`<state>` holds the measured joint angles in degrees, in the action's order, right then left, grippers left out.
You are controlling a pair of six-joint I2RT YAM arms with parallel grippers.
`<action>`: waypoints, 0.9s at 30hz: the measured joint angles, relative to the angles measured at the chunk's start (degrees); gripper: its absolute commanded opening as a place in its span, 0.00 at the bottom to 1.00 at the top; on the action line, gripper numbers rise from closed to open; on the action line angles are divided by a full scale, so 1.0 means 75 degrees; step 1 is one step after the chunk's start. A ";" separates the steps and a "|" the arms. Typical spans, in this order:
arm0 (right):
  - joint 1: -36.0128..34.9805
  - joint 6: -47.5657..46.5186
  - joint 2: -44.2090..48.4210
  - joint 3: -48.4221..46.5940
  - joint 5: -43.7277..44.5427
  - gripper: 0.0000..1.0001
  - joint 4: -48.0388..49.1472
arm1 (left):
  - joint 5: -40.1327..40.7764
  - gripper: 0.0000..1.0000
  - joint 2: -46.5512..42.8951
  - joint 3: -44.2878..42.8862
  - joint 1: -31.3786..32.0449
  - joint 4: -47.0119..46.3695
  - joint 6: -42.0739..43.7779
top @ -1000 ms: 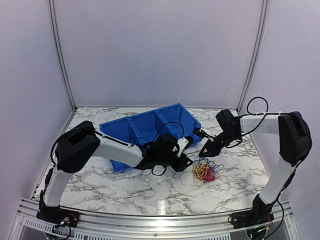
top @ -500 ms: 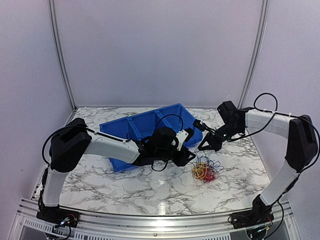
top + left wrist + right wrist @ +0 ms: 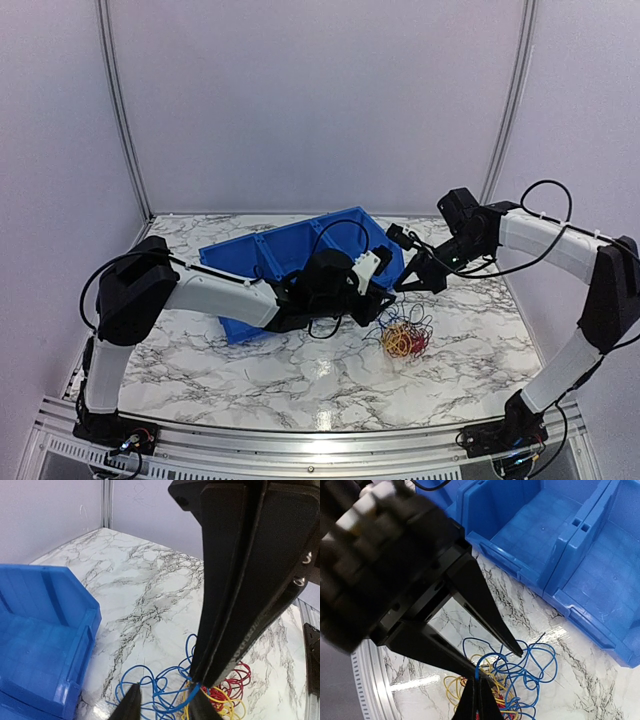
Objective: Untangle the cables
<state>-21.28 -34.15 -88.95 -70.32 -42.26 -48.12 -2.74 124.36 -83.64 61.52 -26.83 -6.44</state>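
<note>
The cables [image 3: 403, 341] lie as a small tangle of blue, yellow and red wires on the marble table, right of centre. My right gripper [image 3: 400, 288] hangs just above the tangle. In the right wrist view it [image 3: 479, 680] is shut on a blue cable [image 3: 530, 670] that rises from the heap. My left gripper [image 3: 383, 312] reaches in from the left, open. Its two fingertips straddle blue loops [image 3: 150, 686] in the left wrist view, with red [image 3: 241, 675] and yellow [image 3: 226, 701] wires beside them. The right gripper's shut fingers [image 3: 235, 590] fill that view from above.
A blue divided bin [image 3: 290, 255] stands behind the left arm, close to the tangle's left; its rim shows in both wrist views [image 3: 75, 645] [image 3: 560, 595]. Frame posts and white walls close the back and sides.
My right gripper has shut on a blue cable and moved up and back, drawing strands out of the heap. The left gripper has moved up and its jaws have narrowed.
</note>
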 measured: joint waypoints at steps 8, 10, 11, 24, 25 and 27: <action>-0.0006 -0.0003 0.0382 0.0493 -0.0032 0.56 0.0396 | 0.0469 0.00 0.0009 -0.0023 0.0015 -0.0484 0.0035; -0.0009 0.0009 0.0545 0.0901 0.0213 0.61 0.0764 | 0.0586 0.00 0.0003 0.0050 0.0012 -0.0667 -0.0017; -0.0012 0.0017 0.0586 0.1116 0.0350 0.62 0.0965 | 0.0653 0.00 -0.0012 0.0137 0.0012 -0.0749 -0.0064; -0.0082 0.0437 -0.0408 0.2495 0.1411 0.23 0.3060 | 0.1399 0.00 -0.0697 0.1647 0.0012 -0.1259 -0.0938; -0.0085 0.0466 -0.0501 0.2524 0.1448 0.23 0.3159 | 0.1443 0.00 -0.0825 0.1798 0.0012 -0.1291 -0.1011; -0.0096 0.0493 -0.0726 0.2559 0.1530 0.23 0.3325 | 0.1524 0.00 -0.1093 0.2046 0.0012 -0.1323 -0.1067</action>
<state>-22.00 -30.46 -94.39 -51.13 -30.79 -23.18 8.69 116.16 -68.29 61.60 -36.75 -14.44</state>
